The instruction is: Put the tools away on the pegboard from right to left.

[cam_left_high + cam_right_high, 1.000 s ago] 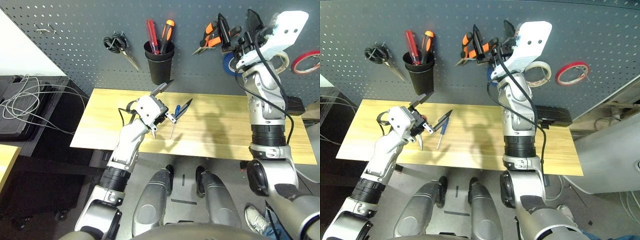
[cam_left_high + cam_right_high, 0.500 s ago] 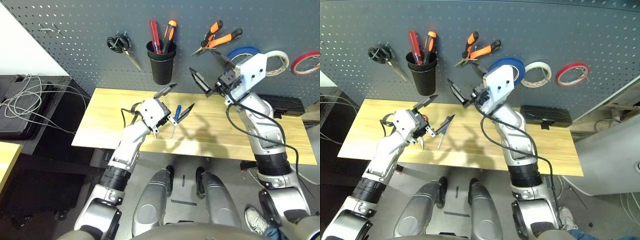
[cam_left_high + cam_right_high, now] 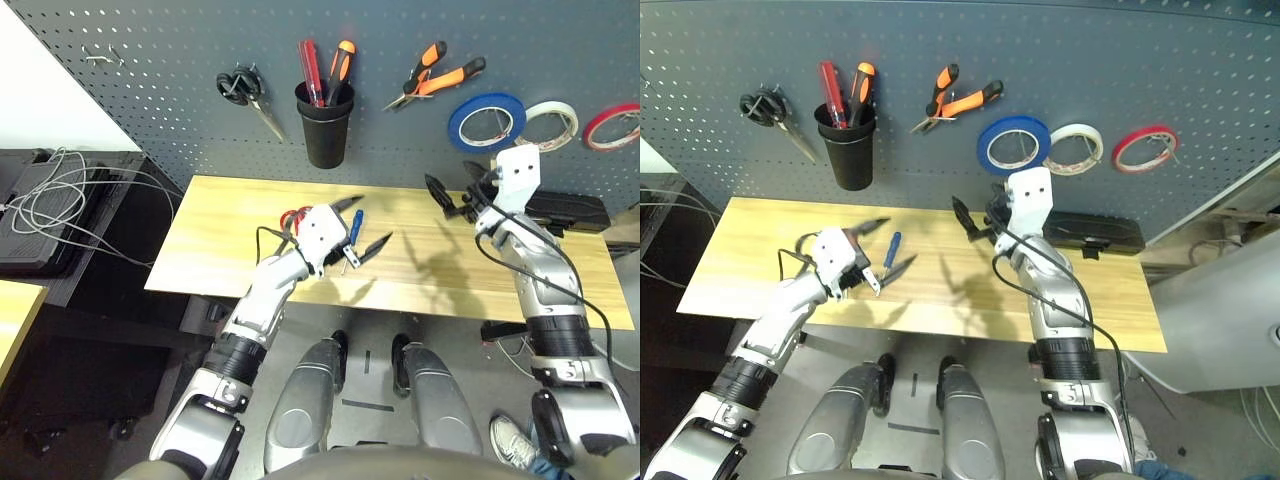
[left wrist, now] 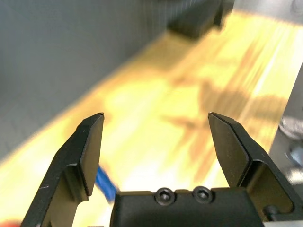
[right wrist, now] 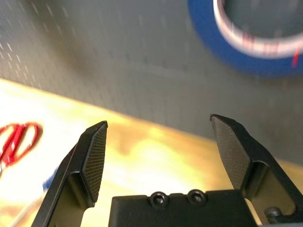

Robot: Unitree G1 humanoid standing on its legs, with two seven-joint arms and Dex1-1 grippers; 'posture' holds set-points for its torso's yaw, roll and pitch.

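The blue tape roll (image 3: 487,120) and the orange-and-black pliers (image 3: 437,72) hang on the dark grey pegboard (image 3: 150,60). A small blue-handled screwdriver (image 3: 890,247) lies on the wooden table, just under my left gripper (image 3: 362,224), which is open with a finger on each side of it. The red-handled scissors (image 3: 293,217) lie behind that gripper, mostly hidden. My right gripper (image 3: 452,195) hangs open and empty over the table's right half, below the blue tape roll (image 5: 246,42).
Also on the pegboard are black-handled scissors (image 3: 238,88), a black cup (image 3: 323,125) holding red and orange screwdrivers, a white tape roll (image 3: 552,123) and a red one (image 3: 615,125). A black case (image 3: 1090,232) lies at the table's back right.
My right arm came down from the pegboard to well above the table, leaving the pliers hung beside the blue tape. My left gripper sank and tipped over the blue screwdriver.
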